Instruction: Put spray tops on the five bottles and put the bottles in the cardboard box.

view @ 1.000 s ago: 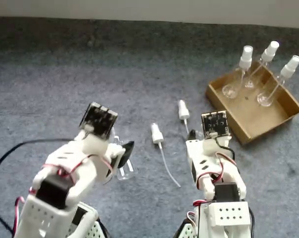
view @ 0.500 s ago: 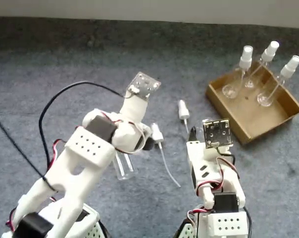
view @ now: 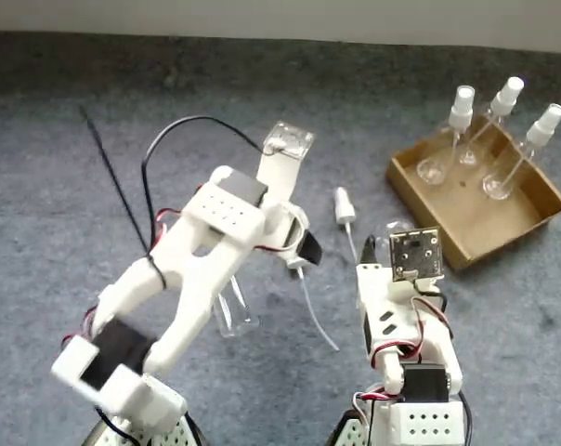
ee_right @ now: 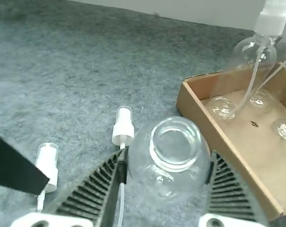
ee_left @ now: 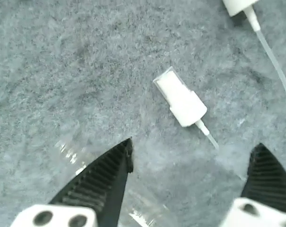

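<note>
In the high view the left end effector (view: 297,255) hangs over a spray top (view: 310,297) on the table (view: 123,111); its wrist view shows jaws apart, so closing may pinch only the thin tube; in the right wrist view the right end effector (ee_right: 166,158), clamped on an uncapped bottle (ee_right: 174,142), could let it tilt.

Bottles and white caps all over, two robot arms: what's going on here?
The right pincer grips an uncapped bottle, and the left pincer hangs open over a loose spray top on the grey carpet. Three capped bottles stand in the cardboard box; one more bare bottle lies on the carpet by the left arm.
</note>
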